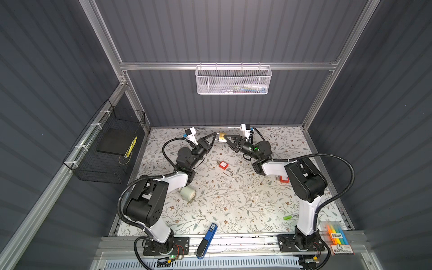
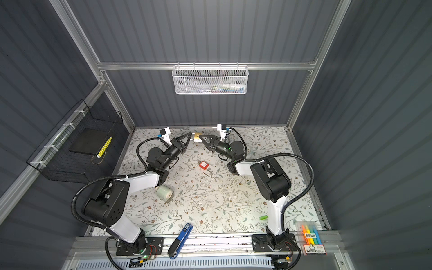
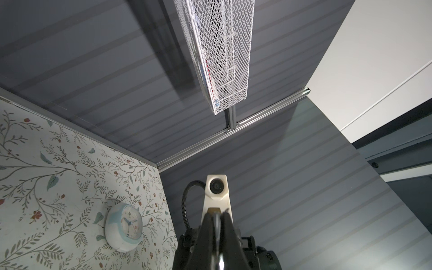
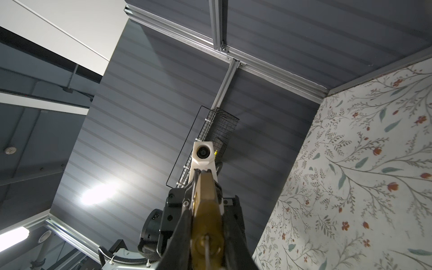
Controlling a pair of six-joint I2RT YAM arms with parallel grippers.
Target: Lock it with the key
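Item: brass padlock [image 1: 222, 137], clamped in right gripper [image 1: 225, 139]. Left gripper [image 1: 215, 135]: pinched narrow on padlock's metal shackle.

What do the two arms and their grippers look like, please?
The left arm and right arm match: white shells on the links, bulky black joint housings, black base plates. A black corrugated cable hose loops beside each. The left gripper and right gripper have black, tapering fingers, each with a white camera mount behind. A green light glows on the right arm's wrist.
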